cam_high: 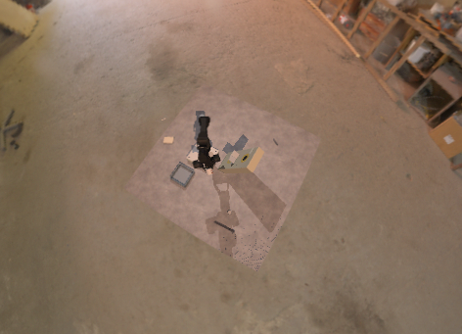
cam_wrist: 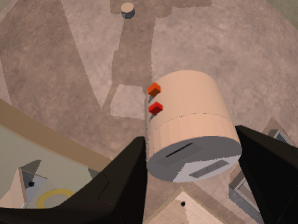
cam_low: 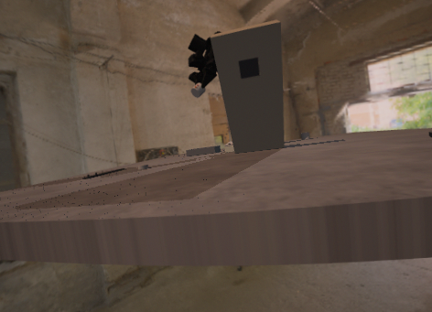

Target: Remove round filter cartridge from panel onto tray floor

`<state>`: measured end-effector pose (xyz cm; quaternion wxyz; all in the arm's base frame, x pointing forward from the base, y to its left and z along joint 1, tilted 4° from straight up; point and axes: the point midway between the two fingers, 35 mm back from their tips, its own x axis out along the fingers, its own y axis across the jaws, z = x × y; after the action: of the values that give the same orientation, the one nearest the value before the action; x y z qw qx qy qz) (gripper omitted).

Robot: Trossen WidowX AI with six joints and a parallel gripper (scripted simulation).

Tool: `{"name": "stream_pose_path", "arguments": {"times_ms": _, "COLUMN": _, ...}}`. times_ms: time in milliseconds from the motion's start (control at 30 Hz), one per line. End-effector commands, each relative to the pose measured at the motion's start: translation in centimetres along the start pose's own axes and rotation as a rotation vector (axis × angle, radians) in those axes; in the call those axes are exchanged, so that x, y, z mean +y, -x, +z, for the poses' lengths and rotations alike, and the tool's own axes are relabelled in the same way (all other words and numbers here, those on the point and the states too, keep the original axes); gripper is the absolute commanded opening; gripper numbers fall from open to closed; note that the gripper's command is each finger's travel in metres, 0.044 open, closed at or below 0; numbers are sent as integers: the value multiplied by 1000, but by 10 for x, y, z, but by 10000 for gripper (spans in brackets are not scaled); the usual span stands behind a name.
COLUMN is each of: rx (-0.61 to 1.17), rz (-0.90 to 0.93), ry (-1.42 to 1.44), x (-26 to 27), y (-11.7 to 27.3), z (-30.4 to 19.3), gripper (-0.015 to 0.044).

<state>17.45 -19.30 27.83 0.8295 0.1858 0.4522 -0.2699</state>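
The filter cartridge (cam_wrist: pixel 187 100) (cam_high: pixel 209 171) (cam_low: pixel 198 91) is a pale round cylinder with a grey slotted face and two small red-orange lugs. It is out of the service panel (cam_high: pixel 233 165) (cam_low: pixel 256 112), in the air beside it. My gripper (cam_wrist: pixel 190 139) (cam_low: pixel 200 81) is shut on the cartridge, one dark finger on each side. The slotted face points toward the wrist camera. The panel's opening has a yellow ring (cam_wrist: pixel 54 192) (cam_high: pixel 245 158). The grey tray (cam_high: pixel 182 174) (cam_low: pixel 203 151) lies on the table, apart from the cartridge; part of it shows at the right in the wrist view.
The panel stands tall beside the arm. A small round piece (cam_high: pixel 229 212) (cam_wrist: pixel 128 10) (cam_low: pixel 143 166) and a dark bar (cam_high: pixel 224 226) (cam_low: pixel 104 173) lie on the table. A cream block (cam_high: pixel 168 140) lies beyond the tray. A pale board (cam_wrist: pixel 175 210) shows below the cartridge in the wrist view.
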Motion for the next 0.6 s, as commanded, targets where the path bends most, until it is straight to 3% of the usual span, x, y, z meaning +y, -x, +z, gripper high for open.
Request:
{"name": "stream_pose_path", "arguments": {"times_ms": 0, "rx": -10, "rz": -50, "ry": -80, "x": -18, "y": 0, "z": -4, "gripper": 0}}
{"name": "stream_pose_path", "arguments": {"times_ms": 567, "rx": -21, "rz": -213, "ry": -365, "x": -80, "y": -4, "z": -25, "gripper": 0}}
